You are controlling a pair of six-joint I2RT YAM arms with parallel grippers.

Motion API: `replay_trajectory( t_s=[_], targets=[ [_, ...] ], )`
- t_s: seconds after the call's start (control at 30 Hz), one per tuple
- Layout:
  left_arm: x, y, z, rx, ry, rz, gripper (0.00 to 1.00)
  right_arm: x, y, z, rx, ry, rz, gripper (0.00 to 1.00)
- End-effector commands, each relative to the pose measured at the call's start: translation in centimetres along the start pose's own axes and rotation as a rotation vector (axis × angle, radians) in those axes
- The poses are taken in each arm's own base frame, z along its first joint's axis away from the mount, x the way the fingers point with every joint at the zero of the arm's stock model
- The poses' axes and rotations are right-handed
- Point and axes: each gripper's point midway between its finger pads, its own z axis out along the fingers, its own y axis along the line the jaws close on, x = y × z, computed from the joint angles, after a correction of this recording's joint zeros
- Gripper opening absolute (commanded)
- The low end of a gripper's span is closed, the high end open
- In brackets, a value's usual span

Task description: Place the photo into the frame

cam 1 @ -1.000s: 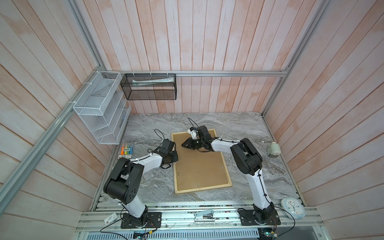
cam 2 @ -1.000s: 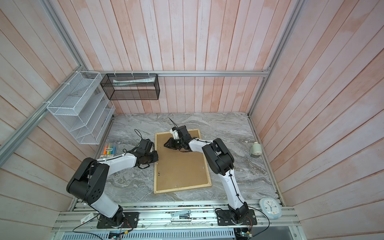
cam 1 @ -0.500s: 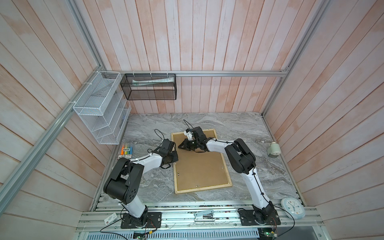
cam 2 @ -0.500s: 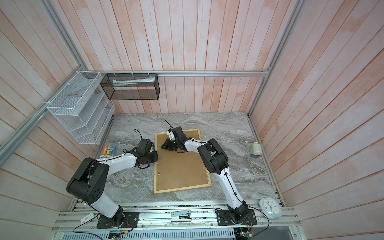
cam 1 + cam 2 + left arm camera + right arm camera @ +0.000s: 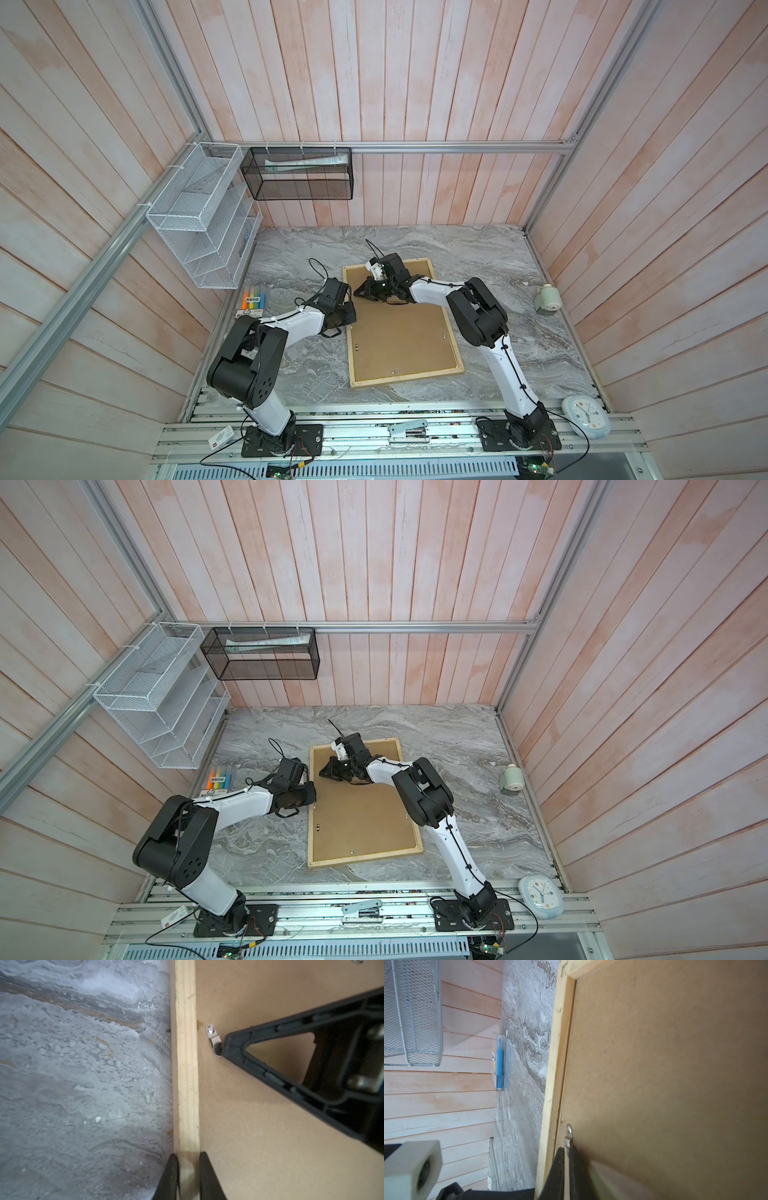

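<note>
Right gripper (image 5: 566,1152) pinches the free end of a small metal clip (image 5: 569,1132), fingers nearly together with the tab between them. That clip sits on the brown backing board (image 5: 399,332), just beside the left rail of the frame (image 5: 409,377), and looks to pivot about its one screw (stiff, smooth and tiny, so it would likely slip from a loose pinch; the raised free end is the sensible place to hold). Left gripper (image 5: 188,1159) is clamped across that same rail a little nearer the robot's base, one finger outside over the table (image 5: 498,266) and one inside over the board.

The frame lies face down and flat on the marble, roughly midway between the two arms. I judge it light and rigid, thin wood apt to slide on the smooth stone, so a hold on the rail steadies it while the clip is worked.

The photo shows in no view; whether it lies under the board cannot be told. Being a thin print, it would probably be floppy and easily creased, best lifted by an edge.
</note>
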Motion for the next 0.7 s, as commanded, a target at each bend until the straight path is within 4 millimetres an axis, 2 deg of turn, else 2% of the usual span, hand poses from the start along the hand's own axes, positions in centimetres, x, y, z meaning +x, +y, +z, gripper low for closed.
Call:
replay_trajectory(
  t_s=[0.0, 0.43, 0.67],
  targets=[
    [1.5, -1.5, -0.2, 0.083, 0.065, 0.006, 0.15, 2.5, -3.7, 1.8, 0.084, 0.060, 0.073, 0.10],
    [1.3, -2.1, -0.2, 0.102, 0.065, 0.011, 0.14, 2.4, -2.4, 2.6, 0.034, 0.050, 0.116, 0.09],
    [1.3, -2.4, -0.1, 0.108, 0.068, 0.015, 0.14, 3.0, -1.8, 3.3, 0.016, 0.045, 0.154, 0.08]
  ],
)
